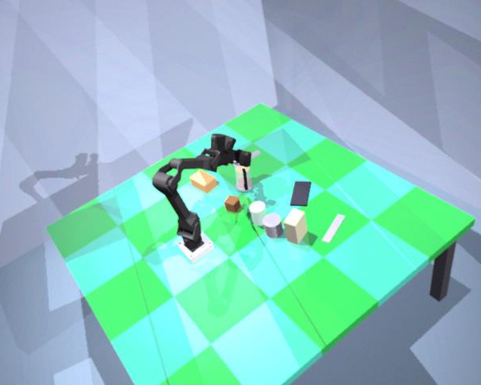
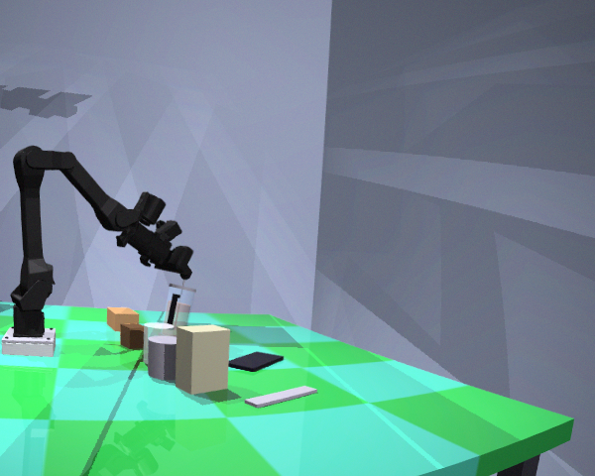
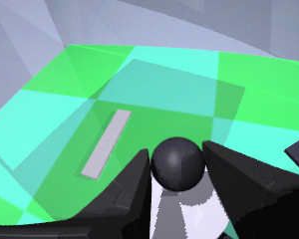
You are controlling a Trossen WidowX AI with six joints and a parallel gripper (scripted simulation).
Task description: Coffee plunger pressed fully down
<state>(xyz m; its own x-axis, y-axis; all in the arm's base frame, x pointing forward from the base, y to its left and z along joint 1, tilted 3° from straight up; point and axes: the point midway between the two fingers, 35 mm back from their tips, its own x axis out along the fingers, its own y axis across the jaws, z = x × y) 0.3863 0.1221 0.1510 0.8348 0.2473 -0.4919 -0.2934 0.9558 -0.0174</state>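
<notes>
The coffee press (image 1: 239, 176) (image 2: 185, 299) is a clear cylinder with a black handle and a pale lid (image 3: 204, 209). In the exterior view it leans, its top toward the right, away from the arm's base. My gripper (image 1: 244, 160) (image 2: 185, 275) is above the press and angled down. In the wrist view it is shut on the round black plunger knob (image 3: 177, 164), with one finger at each side. A short piece of thin rod (image 2: 183, 282) shows between the fingers and the lid. The plunger's disc inside and the contact at the press's base are not clear.
An orange block (image 1: 203, 181) and a brown cube (image 1: 232, 204) lie nearer the arm's base. A white cylinder (image 1: 257, 213), grey cylinder (image 1: 272, 227) and beige box (image 2: 202, 361) stand in a row. A dark flat slab (image 1: 301, 193) and pale strips (image 1: 333, 228) (image 3: 107, 144) lie around.
</notes>
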